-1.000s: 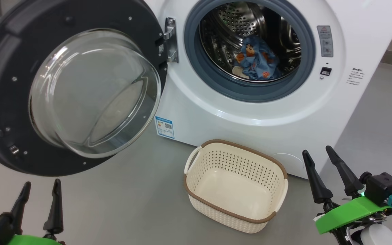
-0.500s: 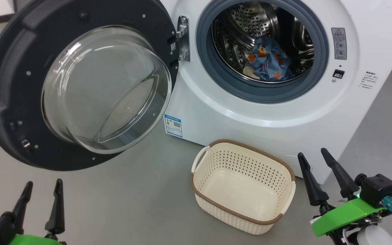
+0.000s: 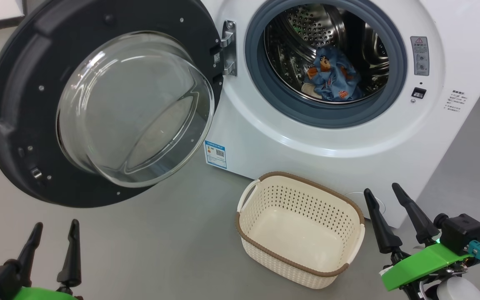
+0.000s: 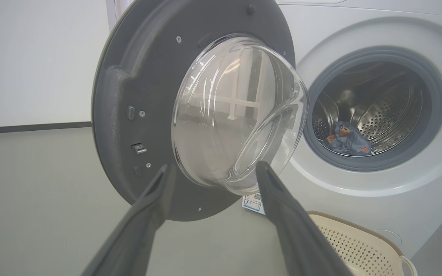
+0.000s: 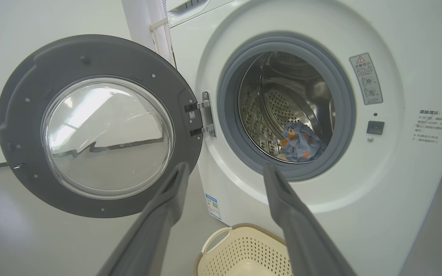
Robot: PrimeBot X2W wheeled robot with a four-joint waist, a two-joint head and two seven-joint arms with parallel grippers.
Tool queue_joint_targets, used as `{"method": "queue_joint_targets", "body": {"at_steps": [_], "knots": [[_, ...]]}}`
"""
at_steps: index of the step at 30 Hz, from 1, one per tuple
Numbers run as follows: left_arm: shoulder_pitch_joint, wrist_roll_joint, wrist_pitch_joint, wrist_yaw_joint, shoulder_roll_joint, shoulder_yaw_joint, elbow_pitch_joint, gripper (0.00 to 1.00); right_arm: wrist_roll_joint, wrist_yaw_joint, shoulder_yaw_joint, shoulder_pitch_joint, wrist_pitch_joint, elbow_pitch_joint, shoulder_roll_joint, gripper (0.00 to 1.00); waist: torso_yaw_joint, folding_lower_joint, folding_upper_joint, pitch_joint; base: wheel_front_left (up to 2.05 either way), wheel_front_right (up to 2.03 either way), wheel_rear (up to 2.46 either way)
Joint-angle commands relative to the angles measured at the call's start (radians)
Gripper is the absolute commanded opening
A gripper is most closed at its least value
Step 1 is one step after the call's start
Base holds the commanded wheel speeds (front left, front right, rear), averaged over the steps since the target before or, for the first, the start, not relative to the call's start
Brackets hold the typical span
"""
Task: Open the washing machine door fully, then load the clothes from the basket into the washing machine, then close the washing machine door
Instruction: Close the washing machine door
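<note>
The white washing machine [image 3: 290, 137] [image 5: 397, 191] [image 4: 359, 184] stands ahead with its door [image 3: 19, 108] [image 4: 121, 126] [image 5: 21, 115] swung wide open to the left. Light blue printed clothes [image 3: 333, 77] [image 5: 299, 143] [image 4: 345, 138] lie inside the steel drum. On the floor in front sits the cream basket [image 3: 265, 200] [image 5: 225, 245] [image 4: 359, 241], with nothing in it. My left gripper [image 3: 54, 235] [image 4: 213, 170] is open at the lower left, below the door and apart from it. At the lower right, beside the basket, my right gripper [image 3: 383, 196] [image 5: 225, 168] is open too, holding nothing.
Grey floor [image 3: 148, 241] spreads in front of the machine and under the door. A blue label sticker [image 3: 215, 153] marks the machine's lower front. A white wall with a dark skirting [image 4: 33, 127] runs behind the door at the left.
The whole head view has shifted as the camera moved; machine and basket sit slightly further right and lower. Both grippers stay open and low. Nothing was picked up or released.
</note>
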Motion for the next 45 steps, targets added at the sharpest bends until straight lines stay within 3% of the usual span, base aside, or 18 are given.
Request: {"method": "queue_joint_targets", "body": {"at_steps": [1,10,11,13,23,28,38,45], "knots": [[-0.02,-0.006,-0.003,0.01,0.037,0.033,-0.033,1.0,0.008,0.004,0.022,-0.021,-0.008,-0.019,-0.019,1.0,0.002,0.0,0.0,0.0,0.0,0.0,0.0],[-0.019,-0.01,-0.005,0.012,0.041,0.032,-0.034,1.0,0.011,0.004,0.03,-0.023,-0.008,-0.017,-0.023,1.0,0.003,0.0,0.0,0.0,0.0,0.0,0.0],[-0.02,-0.012,-0.005,0.012,0.042,0.032,-0.034,0.93,0.012,0.004,0.031,-0.024,-0.008,-0.016,-0.023,1.0,0.003,0.0,0.0,0.001,0.0,0.0,0.0],[-0.022,-0.018,-0.005,0.009,0.042,0.033,-0.034,0.0,0.012,0.004,0.031,-0.023,-0.008,-0.016,-0.024,1.0,0.002,0.0,0.0,0.002,0.0,0.0,0.0],[-0.137,-0.13,0.022,-0.059,0.094,0.097,-0.099,0.0,0.008,0.004,0.027,-0.017,-0.008,-0.018,-0.033,1.0,0.004,0.0,0.0,0.013,0.0,0.0,0.0],[-0.281,-0.321,0.08,-0.096,0.164,0.212,-0.108,0.0,0.003,0.004,0.041,-0.032,-0.008,-0.011,-0.048,1.0,-0.019,0.0,0.0,0.04,0.0,0.0,0.0],[-0.56,-0.756,0.258,-0.115,0.268,0.345,0.201,0.0,-0.011,0.004,0.063,-0.063,-0.008,0.002,-0.076,1.0,-0.081,0.0,0.0,0.087,0.0,0.0,0.0],[-0.66,-0.947,0.365,-0.115,0.345,0.434,0.393,0.0,-0.031,0.004,0.06,-0.087,0.014,-0.01,-0.102,1.0,-0.13,0.0,0.0,0.139,0.0,0.0,0.0]]}}
